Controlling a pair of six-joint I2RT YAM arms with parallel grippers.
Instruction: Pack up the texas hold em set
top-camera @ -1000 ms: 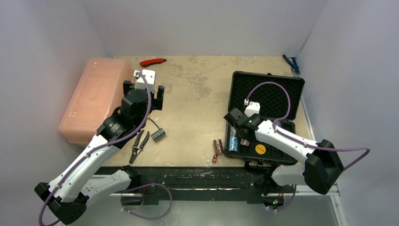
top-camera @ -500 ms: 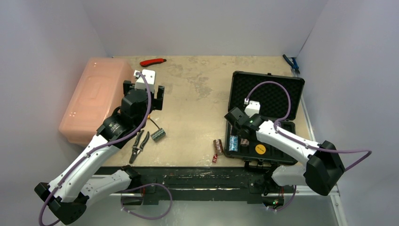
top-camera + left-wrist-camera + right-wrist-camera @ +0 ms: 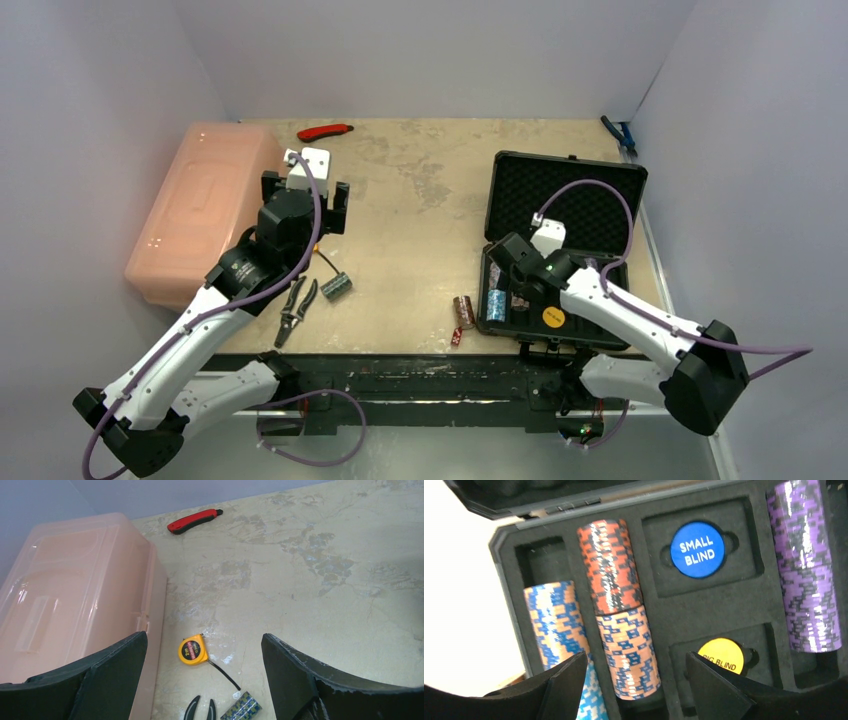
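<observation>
Several stacks of poker chips already lie on their sides in the foam slots of the open black case (image 3: 704, 605): a blue one (image 3: 556, 620) at its left edge, a red one (image 3: 610, 562) and an orange one (image 3: 629, 650) end to end beside it, and a purple one (image 3: 809, 570) on the far side. A blue disc (image 3: 697, 549) and a yellow disc (image 3: 722, 655) sit in the middle pockets.

The right gripper (image 3: 636, 700) hovers over the case's left slots, jaws spread and holding nothing. The left gripper (image 3: 205, 680) hangs well to the left of the case, likewise released and empty.

Not yet packed: a reddish stack (image 3: 464, 310) and a red die (image 3: 457, 337) lie just left of the case on the table (image 3: 420, 200), and another stack (image 3: 336, 287) lies farther left.

Each stack is probably dense for its size, but it is only loose hard discs that slide apart. Pinching it from both flat ends should press the discs together. The die looks small, hard and smooth, so it could pop out of the grip; it is best taken squarely on two opposite faces.
</observation>
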